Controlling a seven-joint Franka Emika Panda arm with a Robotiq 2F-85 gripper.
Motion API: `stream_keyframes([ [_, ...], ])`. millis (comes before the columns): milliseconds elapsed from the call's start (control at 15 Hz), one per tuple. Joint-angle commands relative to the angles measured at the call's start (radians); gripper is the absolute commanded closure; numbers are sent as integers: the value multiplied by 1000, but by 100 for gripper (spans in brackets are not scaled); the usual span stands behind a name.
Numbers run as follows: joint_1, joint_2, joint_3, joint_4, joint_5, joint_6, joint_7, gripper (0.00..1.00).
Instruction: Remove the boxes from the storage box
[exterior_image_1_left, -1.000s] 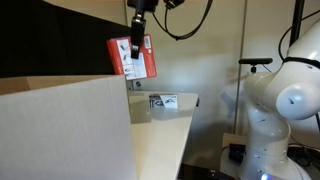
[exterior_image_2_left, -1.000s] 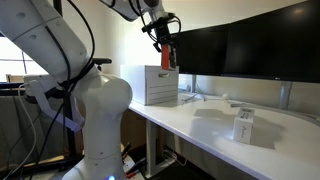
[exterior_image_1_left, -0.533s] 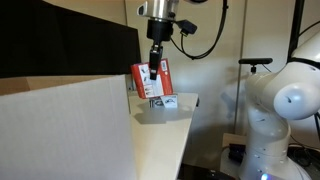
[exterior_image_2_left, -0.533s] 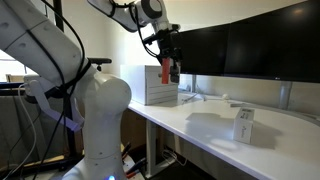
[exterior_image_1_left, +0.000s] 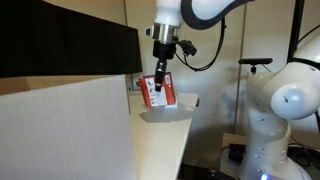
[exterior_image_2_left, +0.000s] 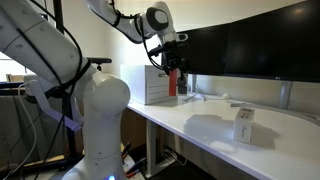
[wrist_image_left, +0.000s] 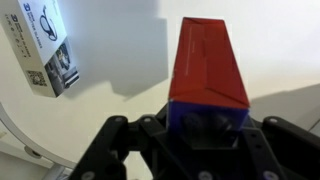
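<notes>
The gripper (exterior_image_1_left: 160, 73) was clamped narrowly on the red carton (exterior_image_1_left: 157, 93), pinching it by its upper end so that it hung down from the jaws over the white table (exterior_image_1_left: 165, 140). In the wrist view the carton (wrist_image_left: 205, 65) ran away from the camera, red along its side with a purple-blue face nearest the fingers (wrist_image_left: 118, 135), and it threw a soft shadow on the tabletop (wrist_image_left: 280, 40) beneath. I could not tell whether its lower end touched the surface.

The storage box (exterior_image_1_left: 60, 130) filled the foreground in an exterior view, a big container with plain pale walls, and the red carton was outside it, past its far corner. In an exterior view the storage box (exterior_image_2_left: 155, 85) stood at the end of the table (exterior_image_2_left: 200, 130), and the red carton (exterior_image_2_left: 172, 84) hung close by its side facing the dark monitors (exterior_image_2_left: 250, 50).

A white carton with black printed marks (wrist_image_left: 40, 45) lay flat on the table, apart from the held one. This white carton (exterior_image_2_left: 243, 125) lay further along the table, well apart from the storage box. The arm's white base (exterior_image_2_left: 95, 110) stood beside the table.
</notes>
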Motion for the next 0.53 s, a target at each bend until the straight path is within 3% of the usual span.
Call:
stream_keyframes([
  [0,-41,-76,-70,-97,-52,35,-91,83],
  [333,-115,-102,-201,-160,-103,47,-213,83],
  [467,-138,-65,-244,-122,-120,42,-264,83],
])
